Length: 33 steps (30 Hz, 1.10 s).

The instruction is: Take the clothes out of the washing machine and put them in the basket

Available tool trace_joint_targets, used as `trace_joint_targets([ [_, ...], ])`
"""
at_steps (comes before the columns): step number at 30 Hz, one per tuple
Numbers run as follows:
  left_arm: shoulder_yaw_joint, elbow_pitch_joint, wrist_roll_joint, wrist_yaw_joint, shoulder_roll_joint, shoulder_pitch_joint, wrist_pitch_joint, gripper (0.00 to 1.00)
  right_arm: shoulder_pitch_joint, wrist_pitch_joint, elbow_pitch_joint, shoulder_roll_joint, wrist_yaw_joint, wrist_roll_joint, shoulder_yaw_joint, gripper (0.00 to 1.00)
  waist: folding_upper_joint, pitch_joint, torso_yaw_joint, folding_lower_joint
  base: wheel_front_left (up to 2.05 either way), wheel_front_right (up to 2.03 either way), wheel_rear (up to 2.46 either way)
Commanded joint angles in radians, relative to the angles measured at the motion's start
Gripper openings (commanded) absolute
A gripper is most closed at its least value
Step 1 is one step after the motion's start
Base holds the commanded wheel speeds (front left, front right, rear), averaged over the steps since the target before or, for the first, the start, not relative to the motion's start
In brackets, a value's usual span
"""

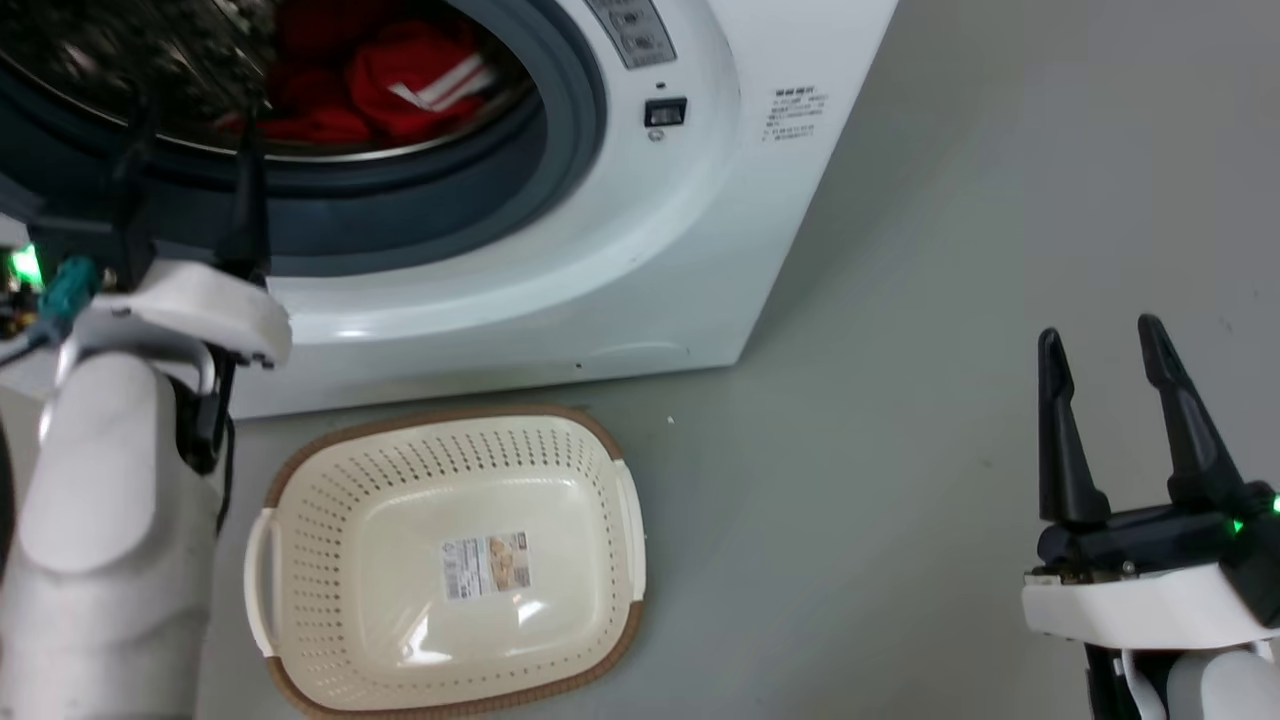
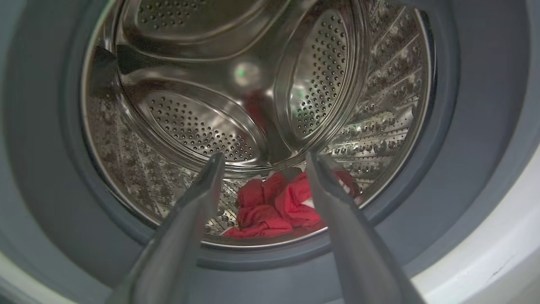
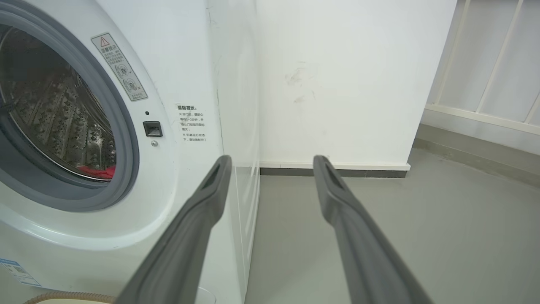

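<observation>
Held up at porthole of washing machine [image 1: 600, 280]: left end effector [image 2: 265, 158], fingers apart. Beyond its tips, low in drum [image 2: 190, 126]: clothes [image 2: 274, 207] (white stripes plain in head view). Well above floor [image 1: 900, 450]: right end effector [image 1: 1099, 330], fingers apart. On floor just before machine: basket [image 1: 440, 418]. Right wrist view adds wall [image 3: 337, 84] beside machine.

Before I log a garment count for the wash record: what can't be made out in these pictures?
- Head view: the top edge cuts off the clothes, so their number is unclear.
- Left wrist view: the open left gripper has fingers crossing the pile's sides.
- Right wrist view: the washing machine porthole rim hides all but a red sliver.
- Head view: the basket label print is too small.
</observation>
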Motion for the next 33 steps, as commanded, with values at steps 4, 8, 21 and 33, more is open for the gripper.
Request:
trace_joint_targets([
  [4,-0.067,0.102,-0.025,0.0,0.052,-0.119,0.003,1.0,-0.041,-0.002,-0.014,0.0,0.0,0.017,0.005,1.0,0.0,0.086,-0.04,-0.0002,0.0,0.0,0.0],
  [8,-0.157,0.194,-0.092,0.0,0.103,-0.25,0.059,1.0,-0.066,-0.002,-0.028,0.0,0.0,0.034,0.003,1.0,0.0,0.141,-0.061,-0.0002,0.0,0.0,0.0],
  [21,-0.399,0.278,-0.328,-0.001,0.28,-0.621,0.429,1.0,-0.144,-0.002,-0.088,0.0,0.0,0.087,0.013,1.0,0.0,0.322,-0.134,-0.0002,0.0,0.0,0.0],
  [33,-0.55,0.288,-0.498,-0.001,0.36,-0.856,0.855,1.0,-0.173,-0.002,-0.14,0.0,0.0,0.121,0.035,1.0,0.0,0.44,-0.178,-0.0002,0.0,0.0,0.0],
])
